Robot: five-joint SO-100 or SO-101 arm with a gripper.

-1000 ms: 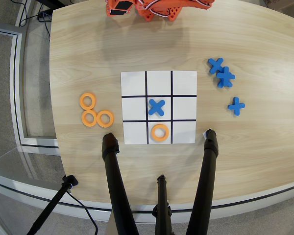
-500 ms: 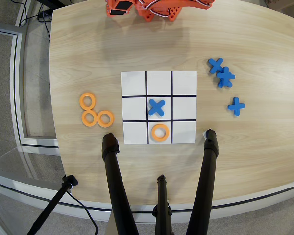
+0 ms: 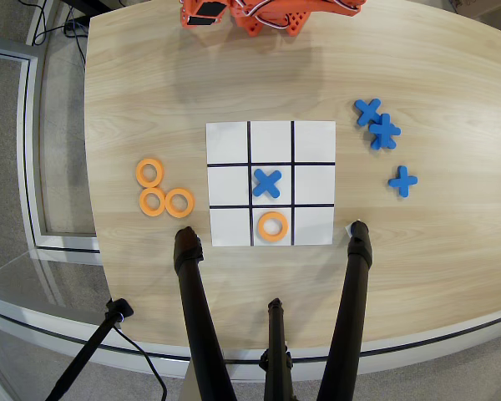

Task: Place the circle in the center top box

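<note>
Overhead view shows the circle [image 3: 272,226] already inside the center bottom box [image 3: 272,238]; our arm [image 3: 267,15] sits folded — tool state unreadable — we risk nudging it needlessly.

The pale wood-grain surface [image 3: 150,100] looked smooth with a soft satin sheen. The white paper grid sheet with black lines [image 3: 313,142] was flat and matt. The orange foam ring [image 3: 272,226] and blue foam cross [image 3: 267,183] looked matt, soft-edged. The orange plastic arm base [image 3: 267,15] looked moulded, faintly glossy.
</note>
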